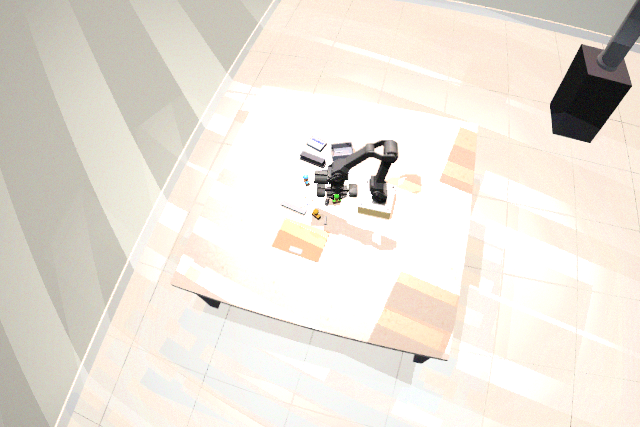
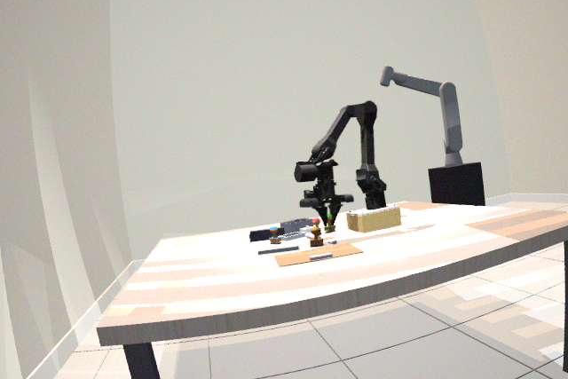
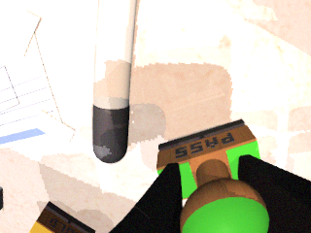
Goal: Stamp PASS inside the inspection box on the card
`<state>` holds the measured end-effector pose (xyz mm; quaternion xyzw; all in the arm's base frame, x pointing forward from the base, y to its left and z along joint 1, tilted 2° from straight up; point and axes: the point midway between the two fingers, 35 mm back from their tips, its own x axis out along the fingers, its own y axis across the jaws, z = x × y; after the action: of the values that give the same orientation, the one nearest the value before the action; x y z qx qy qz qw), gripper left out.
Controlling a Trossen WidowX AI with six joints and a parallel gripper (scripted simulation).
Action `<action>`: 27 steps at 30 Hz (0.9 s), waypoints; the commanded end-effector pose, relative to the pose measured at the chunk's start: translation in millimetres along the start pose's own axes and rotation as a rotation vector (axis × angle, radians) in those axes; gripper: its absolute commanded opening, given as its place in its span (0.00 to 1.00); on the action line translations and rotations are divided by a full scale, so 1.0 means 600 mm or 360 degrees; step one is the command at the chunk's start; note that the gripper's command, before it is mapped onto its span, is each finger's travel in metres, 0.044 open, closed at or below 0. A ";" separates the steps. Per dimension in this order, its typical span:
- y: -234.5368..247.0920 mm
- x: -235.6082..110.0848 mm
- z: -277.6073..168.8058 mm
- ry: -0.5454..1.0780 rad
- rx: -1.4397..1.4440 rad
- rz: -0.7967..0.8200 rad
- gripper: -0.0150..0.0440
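My gripper (image 3: 209,170) (image 1: 336,197) (image 2: 329,217) is shut on the PASS stamp (image 3: 224,220) (image 1: 337,198) (image 2: 329,224). The stamp has a green ball knob, a brown neck and a block base lettered PASS, and it stands upright, low over the bench. I cannot tell whether its base touches the bench. A white card with thin lines and a blue stripe (image 3: 18,100) lies to the left in the wrist view. A dark shallow tray (image 1: 341,149) (image 2: 295,226) sits behind the gripper.
A white pen with a dark tip (image 3: 116,78) lies just left of the stamp. A yellow-knob stamp (image 3: 61,229) (image 1: 316,214), a red-knob stamp (image 2: 315,232) and a blue-knob stamp (image 1: 306,178) (image 2: 274,234) stand nearby. A beige block (image 2: 372,218) sits in front of the arm's base. A brown board (image 2: 319,254) lies in front.
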<state>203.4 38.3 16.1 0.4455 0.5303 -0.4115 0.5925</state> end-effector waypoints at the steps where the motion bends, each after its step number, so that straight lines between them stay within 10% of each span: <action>1: -0.005 0.012 0.000 -0.0003 -0.0005 -0.0011 0.25; 11: -0.009 0.032 0.000 -0.0003 -0.0005 -0.0011 0.25; 21: -0.006 0.027 0.000 0.0000 0.0005 -0.0005 0.69; 27: 0.009 -0.029 0.000 -0.0001 0.0002 -0.0006 0.69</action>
<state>198.5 37.0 9.5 0.4380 0.5372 -0.4197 0.5861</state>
